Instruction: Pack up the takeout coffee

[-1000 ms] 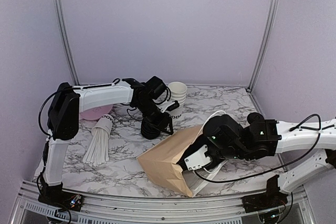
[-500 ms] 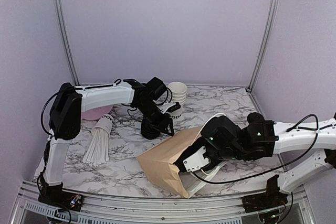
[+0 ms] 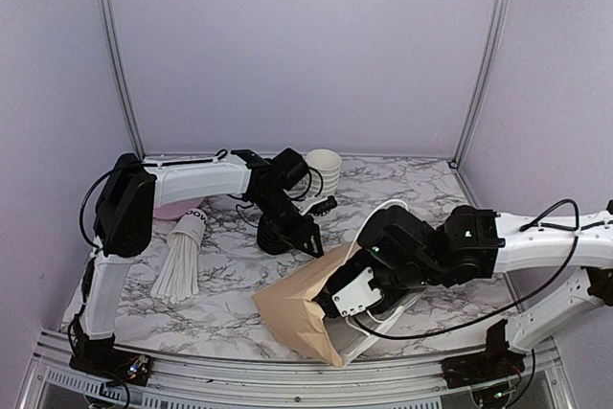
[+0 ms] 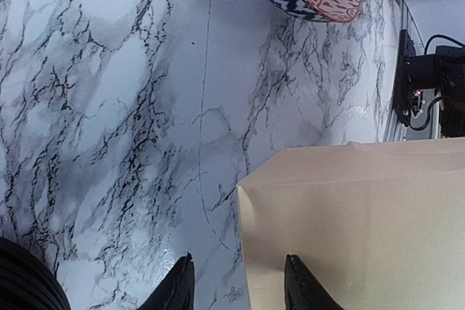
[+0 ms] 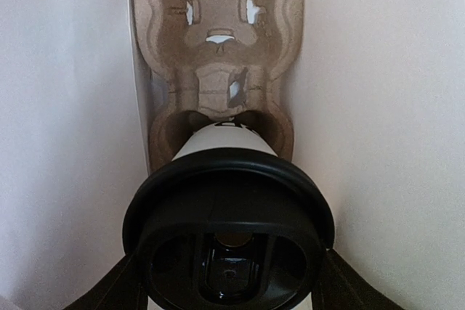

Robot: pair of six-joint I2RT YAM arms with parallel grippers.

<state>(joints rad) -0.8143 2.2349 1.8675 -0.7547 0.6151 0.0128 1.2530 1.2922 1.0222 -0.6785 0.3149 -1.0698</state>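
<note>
Takeout coffee sits inside the brown paper bag (image 3: 292, 299), which is tipped on its side. A moulded cardboard cup carrier (image 5: 218, 41) lies deep toward the bag's closed end, and the white paper cup with a black lid (image 5: 225, 143) runs along the bag's length, base at the carrier's nearer socket, lid toward the bag's mouth. My right gripper (image 5: 227, 281) pinches the cup at the lid, so I judge the push goes straight inward; my left gripper (image 4: 238, 284), spread on nothing, hangs outside the bag by a corner.

Top camera overlooks the whole table (image 3: 225, 318). Left wrist skims it closely; right wrist peers inside the brown bag (image 3: 297, 299).
</note>
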